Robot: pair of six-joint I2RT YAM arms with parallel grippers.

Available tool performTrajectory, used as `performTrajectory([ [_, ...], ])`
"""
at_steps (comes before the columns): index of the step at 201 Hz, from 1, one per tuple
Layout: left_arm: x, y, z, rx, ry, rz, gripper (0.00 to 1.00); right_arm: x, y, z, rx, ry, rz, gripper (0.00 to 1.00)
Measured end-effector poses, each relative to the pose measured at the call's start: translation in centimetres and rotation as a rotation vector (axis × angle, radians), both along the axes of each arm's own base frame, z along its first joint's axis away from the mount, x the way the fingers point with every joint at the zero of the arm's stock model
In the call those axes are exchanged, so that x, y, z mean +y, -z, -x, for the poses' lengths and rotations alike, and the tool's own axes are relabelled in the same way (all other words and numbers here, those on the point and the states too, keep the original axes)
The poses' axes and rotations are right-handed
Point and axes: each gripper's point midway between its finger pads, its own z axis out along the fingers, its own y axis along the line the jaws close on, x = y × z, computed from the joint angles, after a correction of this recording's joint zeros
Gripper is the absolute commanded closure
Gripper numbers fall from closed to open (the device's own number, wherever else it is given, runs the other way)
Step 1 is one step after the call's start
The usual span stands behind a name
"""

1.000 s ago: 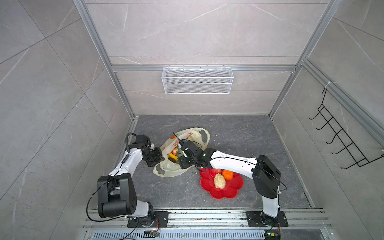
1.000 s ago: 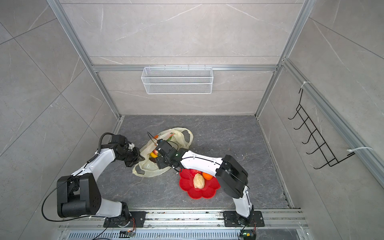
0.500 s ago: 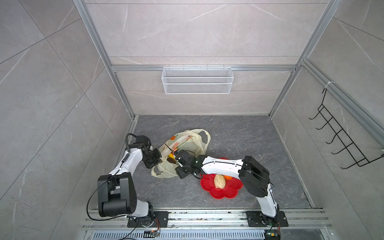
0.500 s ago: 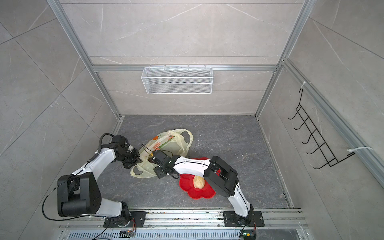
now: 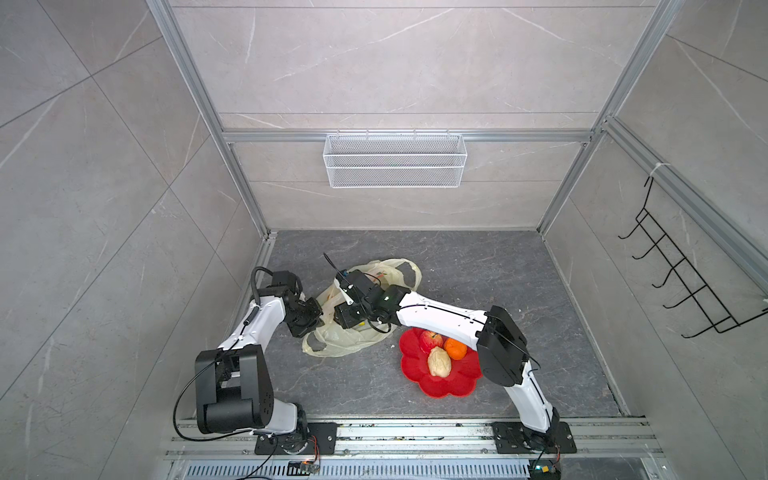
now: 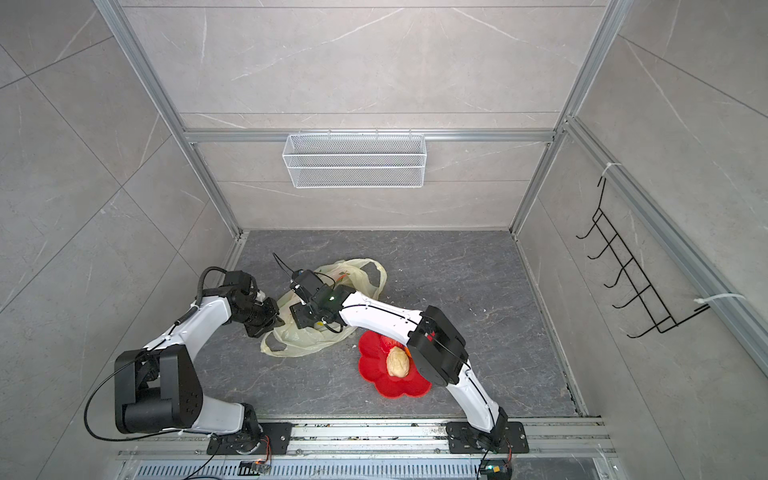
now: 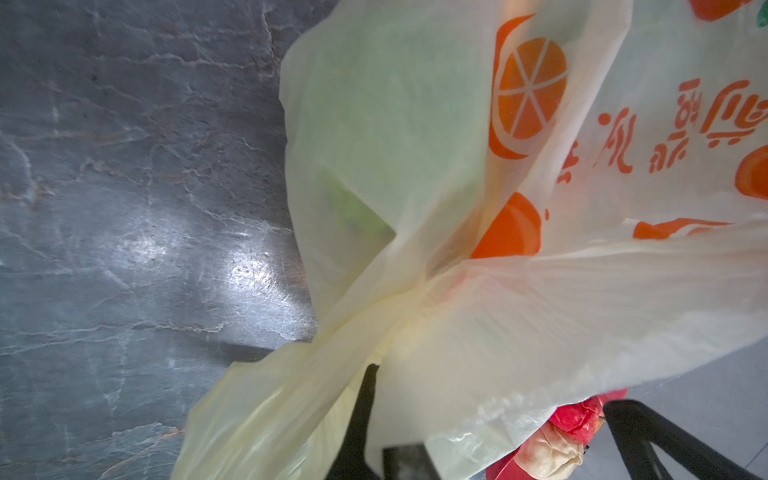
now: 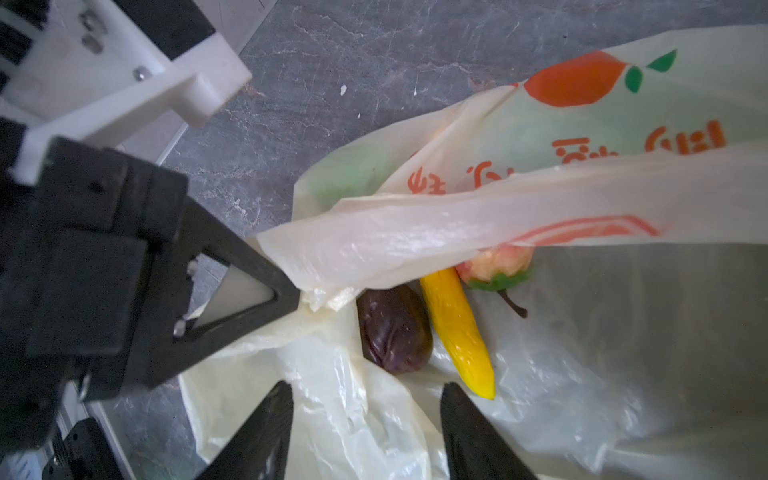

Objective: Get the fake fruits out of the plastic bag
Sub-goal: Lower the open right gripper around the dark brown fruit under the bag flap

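The left pincer point(image 8: 286, 300) is pressed together on the upper rim of the plastic bag point(image 8: 457, 224) and holds it raised, I think so that the mouth is open for the other arm. The right pincer point(image 8: 365, 428) is spread, with nothing between its fingers, and points into this mouth.

Just ahead of its tips, on the lower film inside the bag, lie a dark brown fruit point(image 8: 392, 332) and, touching it, a yellow banana point(image 8: 457, 332). Further in is a pinkish fruit point(image 8: 496, 266) with a green calyx, half under the lifted rim; it is perhaps the strawberry.

Behind the right pincer, near the bag on the bench point(image 5: 457, 270), the red flower-shaped plate point(image 5: 440, 390) carries a red apple point(image 5: 430, 340), an orange point(image 5: 455, 348) and a cream fruit point(image 5: 439, 362), so these are already out.

A green shape point(image 7: 353, 212) shows through the film; I cannot tell which fruit it is. In both top views the right arm covers the bag's mouth.
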Motion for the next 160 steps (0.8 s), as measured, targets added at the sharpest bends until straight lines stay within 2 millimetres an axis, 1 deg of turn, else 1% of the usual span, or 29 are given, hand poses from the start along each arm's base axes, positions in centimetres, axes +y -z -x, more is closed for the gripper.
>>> performTrajectory([
  [11, 0.0, 0.0, 0.0, 0.000, 0.000, 0.000, 0.99, 0.1, 0.8, -0.2, 0.015, 0.013, 0.020, 0.41],
  [45, 0.0, 0.0, 0.0, 0.000, 0.001, 0.002, 0.98, -0.3, 4.1, -0.5, 0.048, 0.038, 0.111, 0.44],
  [68, -0.1, 0.0, 0.0, 0.000, 0.001, 0.003, 0.98, -0.8, 5.5, -0.7, 0.056, 0.049, 0.157, 0.44],
  [96, -0.1, 0.0, 0.0, 0.000, 0.001, 0.004, 0.98, -0.9, 5.9, -0.6, 0.058, 0.046, 0.172, 0.44],
  [117, -0.1, 0.1, 0.0, 0.004, 0.001, 0.004, 0.98, -0.5, 5.8, -0.2, 0.048, 0.024, 0.173, 0.38],
  [135, -0.1, 0.2, 0.0, 0.008, 0.001, 0.005, 0.98, 0.1, 5.7, 0.7, 0.039, -0.010, 0.177, 0.32],
  [160, -0.1, 0.2, 0.0, 0.010, 0.001, 0.005, 0.98, 1.4, 5.9, 1.7, 0.026, -0.039, 0.179, 0.31],
])
